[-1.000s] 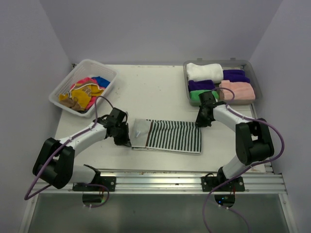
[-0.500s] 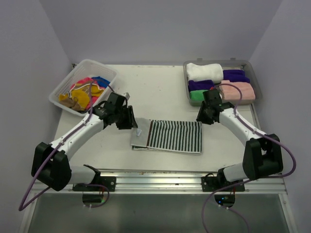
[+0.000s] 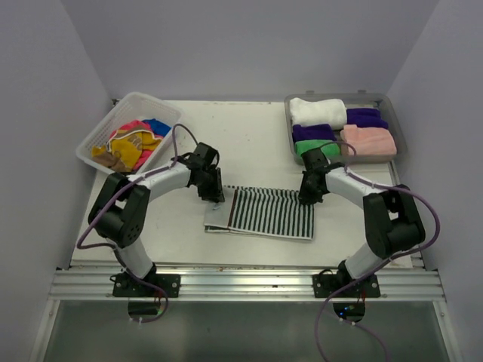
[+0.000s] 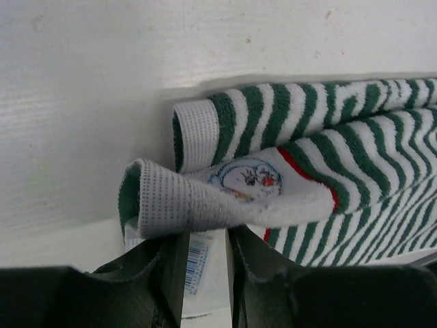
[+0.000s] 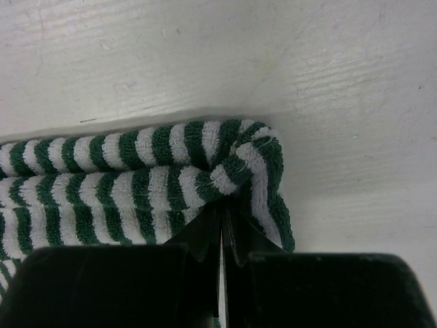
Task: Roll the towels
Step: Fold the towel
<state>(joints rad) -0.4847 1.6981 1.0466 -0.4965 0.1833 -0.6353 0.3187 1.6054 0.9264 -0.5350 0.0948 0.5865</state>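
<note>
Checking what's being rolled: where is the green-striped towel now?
In the top view, the green-striped towel lies mid-table, nearer than the white basket and grey tray, its far corners at the left pincer and right pincer.

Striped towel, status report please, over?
Far corners pinched: left hand on the labelled one, right hand on the other. The striped towel lies folded, not yet rolled. Nothing in the way.

A striped towel is shown in dark green and white, its plain white end printed with a small blue, white and red cartoon face. Yellow, pink, blue and brown cloths are seen in a white lattice basket. White, purple, green and pale pink rolls are seen in a grey tray.
</note>
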